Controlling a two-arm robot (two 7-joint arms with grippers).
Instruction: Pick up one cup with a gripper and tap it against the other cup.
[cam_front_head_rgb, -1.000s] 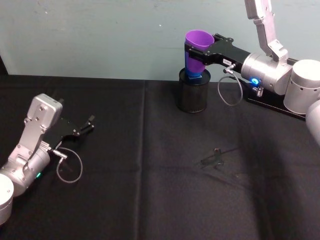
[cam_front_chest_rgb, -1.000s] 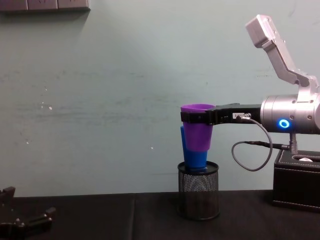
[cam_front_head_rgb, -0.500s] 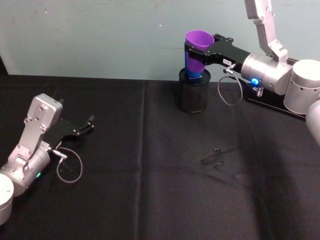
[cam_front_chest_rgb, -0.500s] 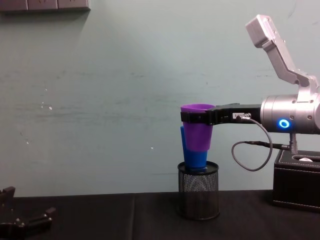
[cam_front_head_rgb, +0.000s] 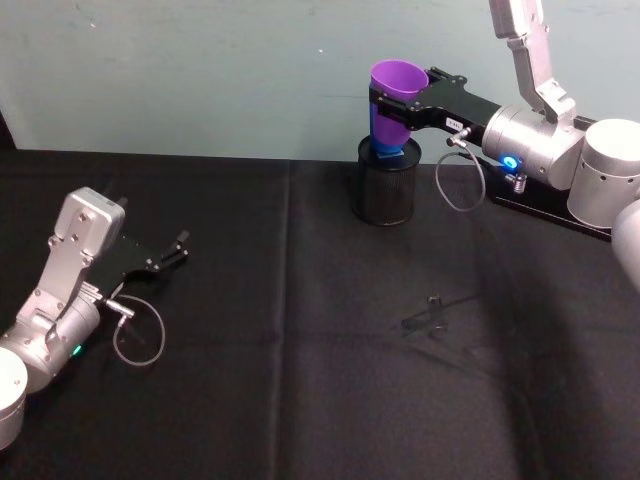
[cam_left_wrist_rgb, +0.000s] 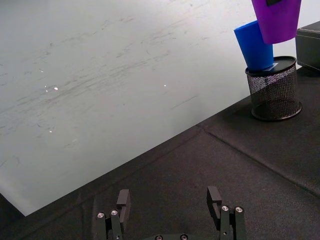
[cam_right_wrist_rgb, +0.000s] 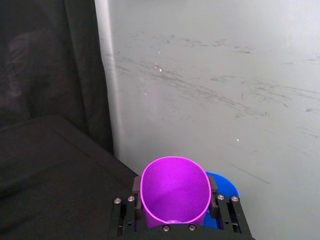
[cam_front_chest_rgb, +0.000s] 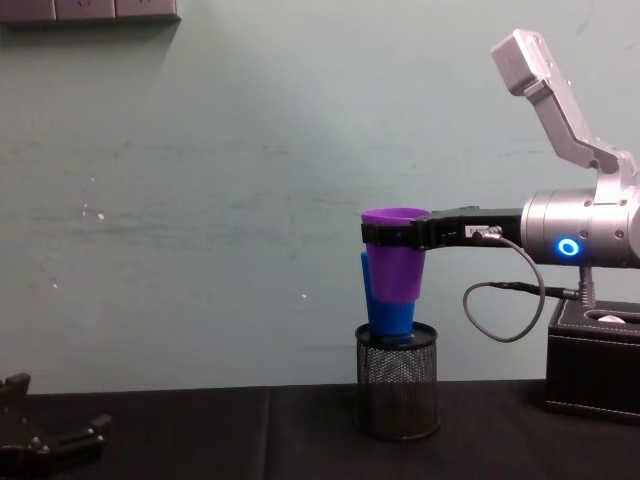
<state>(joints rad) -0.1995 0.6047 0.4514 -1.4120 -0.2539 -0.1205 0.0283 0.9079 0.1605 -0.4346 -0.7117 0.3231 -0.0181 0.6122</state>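
- Left pincer (cam_front_head_rgb: 183, 247) idle low over the table (cam_front_head_rgb: 300, 390), near left, fingers apart.
- Right pincer (cam_front_chest_rgb: 383, 235) clamped on the purple cup (cam_front_chest_rgb: 394, 270) just under its rim, cup upright above the mesh pen holder (cam_front_chest_rgb: 396, 395).
- Blue cup (cam_front_chest_rgb: 390, 318) stands on that holder at the table's far edge, against the purple cup.

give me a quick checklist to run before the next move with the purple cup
1. Grip: the right gripper is shut on the purple cup just under its rim. Ok.
2. Held cup's pose: upright in the chest view. Ok.
3. Blue cup upright: it stands upright on the black mesh pen holder. Ok.
4. Contact between the cups: they overlap in the chest and left wrist views, so a gap or a touch is hidden. Cannot tell.
5. Left gripper out of the way: open, low over the table, far from the cups. Ok.
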